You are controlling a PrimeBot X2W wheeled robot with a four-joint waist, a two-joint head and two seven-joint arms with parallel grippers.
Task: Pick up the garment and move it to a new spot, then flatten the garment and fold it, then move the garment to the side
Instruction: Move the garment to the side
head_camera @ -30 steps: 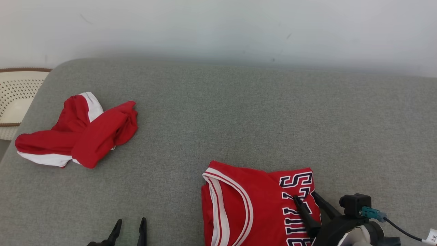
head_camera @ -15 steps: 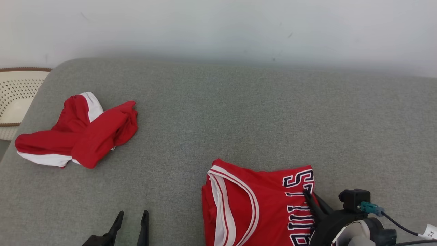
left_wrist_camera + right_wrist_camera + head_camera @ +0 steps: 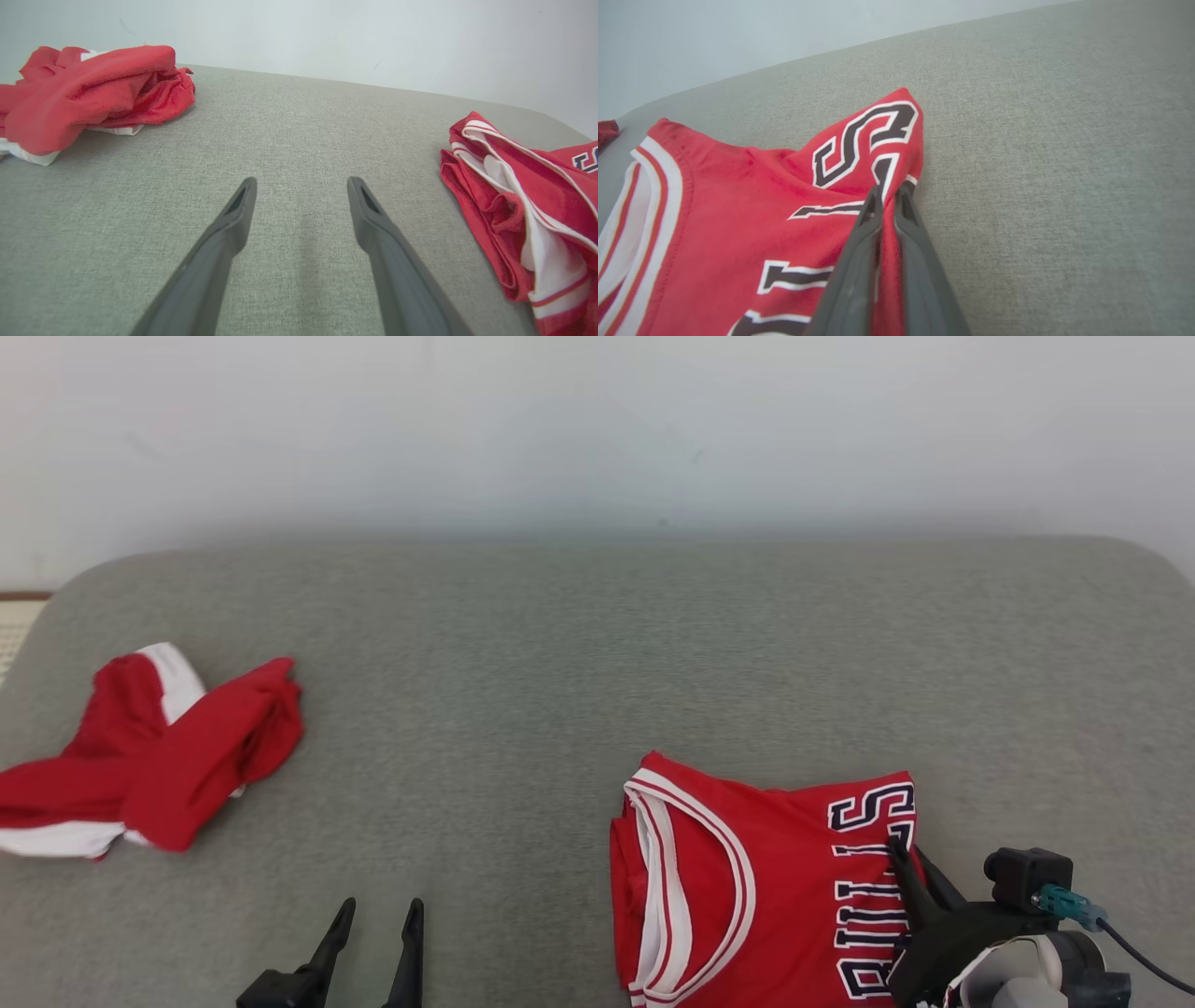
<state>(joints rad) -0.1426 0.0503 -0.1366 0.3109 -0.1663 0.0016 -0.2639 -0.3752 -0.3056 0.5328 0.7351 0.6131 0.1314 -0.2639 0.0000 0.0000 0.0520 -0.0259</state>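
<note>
Jersey (image 3: 747, 887): you find it folded on the grey cushion (image 3: 560, 663), front right.
Right gripper (image 3: 906, 855): fingers clamped on its right edge, at the lettering.
Left gripper (image 3: 381, 907): fingers apart, empty.
Red garment (image 3: 159, 747): crumpled, far left.

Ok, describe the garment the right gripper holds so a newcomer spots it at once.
On the wide grey cushion, look at the near right. The folded red jersey lies there, its edge pinched in the right gripper. Unlike the crumpled red-and-white garment far left, it carries dark, white-outlined lettering.
</note>
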